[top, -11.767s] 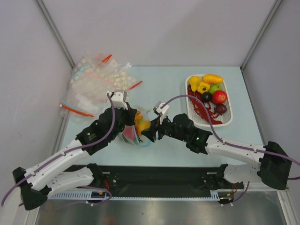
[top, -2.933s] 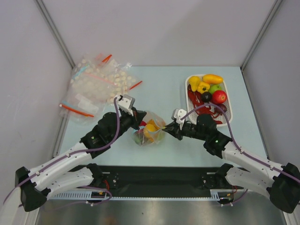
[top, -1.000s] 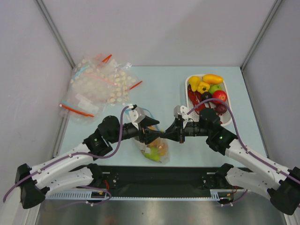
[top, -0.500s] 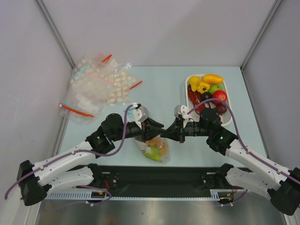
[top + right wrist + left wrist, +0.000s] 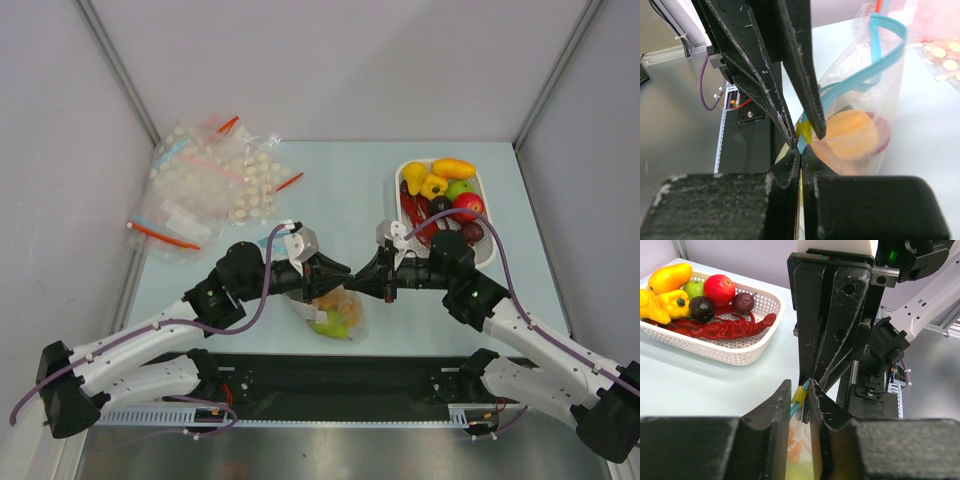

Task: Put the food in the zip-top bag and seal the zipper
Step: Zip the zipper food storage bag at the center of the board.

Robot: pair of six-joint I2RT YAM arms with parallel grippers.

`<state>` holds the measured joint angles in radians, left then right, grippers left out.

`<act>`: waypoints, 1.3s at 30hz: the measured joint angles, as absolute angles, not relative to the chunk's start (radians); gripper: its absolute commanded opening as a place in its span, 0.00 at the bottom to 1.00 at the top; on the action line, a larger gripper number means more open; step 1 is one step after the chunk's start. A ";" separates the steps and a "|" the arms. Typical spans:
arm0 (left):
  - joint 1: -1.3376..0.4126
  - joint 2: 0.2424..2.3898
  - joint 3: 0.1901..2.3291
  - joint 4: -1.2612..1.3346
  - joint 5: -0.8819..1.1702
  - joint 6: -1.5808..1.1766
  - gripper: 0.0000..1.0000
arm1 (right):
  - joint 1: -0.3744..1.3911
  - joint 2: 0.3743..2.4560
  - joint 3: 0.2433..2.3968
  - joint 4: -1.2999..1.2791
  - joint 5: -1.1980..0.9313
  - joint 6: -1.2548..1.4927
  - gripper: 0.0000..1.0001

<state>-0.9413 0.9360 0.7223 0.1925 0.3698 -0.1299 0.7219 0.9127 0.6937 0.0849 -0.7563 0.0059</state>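
Note:
The zip-top bag (image 5: 336,314) hangs clear and floppy between my two grippers, with an orange and a green piece of food (image 5: 328,325) inside. My left gripper (image 5: 343,272) has its fingers closed in on the small yellow slider (image 5: 800,395) of the light blue zipper (image 5: 879,50). Facing it tip to tip, my right gripper (image 5: 358,284) is shut on the end of the blue strip (image 5: 803,144). Beyond that end the zipper curves open over the orange fruit (image 5: 850,135). More food (image 5: 442,192) lies in the white tray.
The white slotted tray (image 5: 487,256) stands at the right, just behind my right arm. A heap of other clear bags with red strips (image 5: 210,185) lies at the back left. The arms' black base bar (image 5: 340,375) runs along the near edge.
My left gripper has slid a little right, up to the right gripper's tips, and its jaws have opened a little around the yellow slider. The right gripper has moved, risen a little and shut.

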 measured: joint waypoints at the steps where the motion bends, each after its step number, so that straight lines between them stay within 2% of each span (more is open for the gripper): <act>1: -0.942 0.936 0.722 0.192 0.371 -0.130 0.21 | 0.718 0.910 0.693 0.089 -0.758 0.009 0.00; 3: -0.942 0.936 0.724 0.191 0.371 -0.130 0.23 | 0.711 0.908 0.690 0.097 -0.760 0.017 0.00; 6: -0.944 0.941 0.731 0.184 0.372 -0.128 0.38 | 0.702 0.906 0.686 0.110 -0.768 0.028 0.00; 10: -0.948 0.942 0.734 0.172 0.372 -0.128 0.42 | 0.690 0.905 0.685 0.126 -0.773 0.039 0.00; 14: -0.950 0.942 0.733 0.170 0.370 -0.125 0.32 | 0.684 0.902 0.685 0.143 -0.785 0.053 0.00; 17: -0.951 0.942 0.734 0.170 0.372 -0.123 0.19 | 0.679 0.897 0.682 0.151 -0.795 0.058 0.00; 18: -0.952 0.942 0.734 0.170 0.371 -0.121 0.10 | 0.677 0.896 0.679 0.154 -0.798 0.061 0.00; 21: -0.954 0.942 0.735 0.164 0.370 -0.122 0.03 | 0.671 0.894 0.673 0.157 -0.803 0.067 0.00; 24: -0.955 0.941 0.735 0.162 0.369 -0.122 0.00 | 0.671 0.894 0.671 0.157 -0.803 0.067 0.00; 39: -0.963 0.918 0.735 0.155 0.343 -0.122 0.00 | 0.669 0.860 0.656 0.176 -0.785 0.070 0.00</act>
